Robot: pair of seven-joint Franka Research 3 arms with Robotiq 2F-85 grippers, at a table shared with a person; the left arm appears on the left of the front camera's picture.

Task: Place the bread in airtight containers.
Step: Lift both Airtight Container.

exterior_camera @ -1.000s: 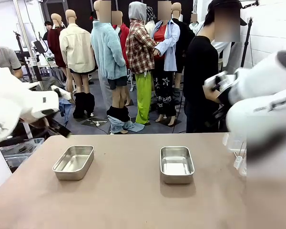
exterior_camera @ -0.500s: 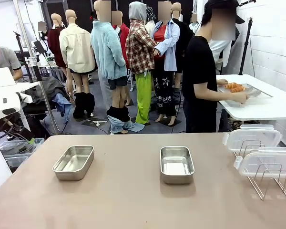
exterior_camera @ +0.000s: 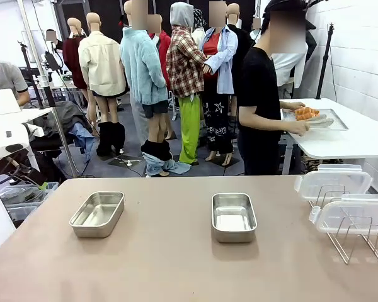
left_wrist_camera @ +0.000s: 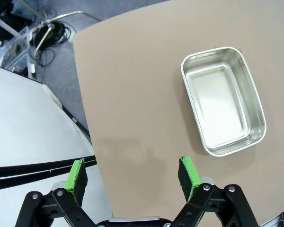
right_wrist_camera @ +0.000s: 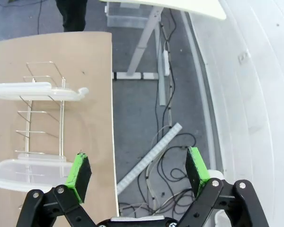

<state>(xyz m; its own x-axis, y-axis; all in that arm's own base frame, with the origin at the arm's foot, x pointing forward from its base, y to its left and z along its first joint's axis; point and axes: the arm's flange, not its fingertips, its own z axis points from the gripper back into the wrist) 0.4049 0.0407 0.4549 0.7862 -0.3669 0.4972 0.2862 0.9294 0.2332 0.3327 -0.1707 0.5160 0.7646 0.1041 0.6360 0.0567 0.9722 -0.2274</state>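
Two empty steel tins sit on the brown table, one at the left [exterior_camera: 97, 213] and one near the middle [exterior_camera: 233, 216]. The left tin [left_wrist_camera: 223, 99] lies ahead and to the right of my left gripper [left_wrist_camera: 135, 174], which is open and empty above the table's edge. My right gripper [right_wrist_camera: 138, 170] is open and empty, hanging over the floor beside the table's right edge. Croissants [exterior_camera: 307, 114] lie on a flat steel tray [exterior_camera: 331, 120] that a person in black [exterior_camera: 261, 100] holds at a white side table behind the brown one.
A wire rack [exterior_camera: 356, 236] at the table's right edge carries two clear white-rimmed lids [exterior_camera: 334, 182], also seen in the right wrist view [right_wrist_camera: 35, 91]. Cables and a power strip [right_wrist_camera: 149, 161] lie on the floor beyond that edge. The white side table [exterior_camera: 359, 138] stands at the far right.
My left arm has drawn back to the left edge of the front view and my right arm has swung out of it, uncovering the rack and lids. The person has shifted the tray of croissants slightly over the white table.
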